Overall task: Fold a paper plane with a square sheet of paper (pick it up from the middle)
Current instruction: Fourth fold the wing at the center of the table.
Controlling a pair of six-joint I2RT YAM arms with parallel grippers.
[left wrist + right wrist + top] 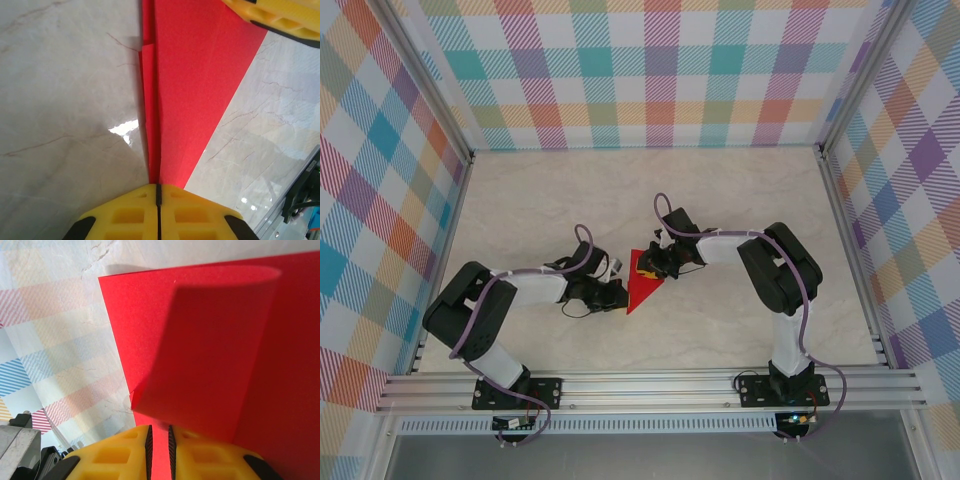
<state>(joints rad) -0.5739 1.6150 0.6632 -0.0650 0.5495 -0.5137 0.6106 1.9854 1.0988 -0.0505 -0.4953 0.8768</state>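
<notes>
Left of the bright red paper sheet (642, 283), which lies about mid-table on the pale marble-patterned tabletop (550, 190), the left black-and-yellow two-finger gripper (613, 291) reaches in low. In its wrist view its yellow fingers (125, 215) are pressed together with no gap. The sheet's narrow pointed end runs straight into the seam between them, so the gripper reads as clenched on that tip.

The sheet itself has a dart outline rather than a square one. It tapers to a point toward the near edge of the table, with a straight crease down its length. In the left wrist view a thin layered edge lies just left of that crease.

At the sheet's wide far end, on its right, the right black-and-yellow gripper (659, 264) sits over the paper. Its wrist view shows its fingers (210, 460) nearly closed with red paper in the slit between them, apparently grasping a layer. A flap stands up from the sheet there and throws a shadow on it.

By these signs the nose folds and the centre crease are done. What seems left is pressing this wing flap flat, matching it on the other side, and taking up the sheet by its middle.
</notes>
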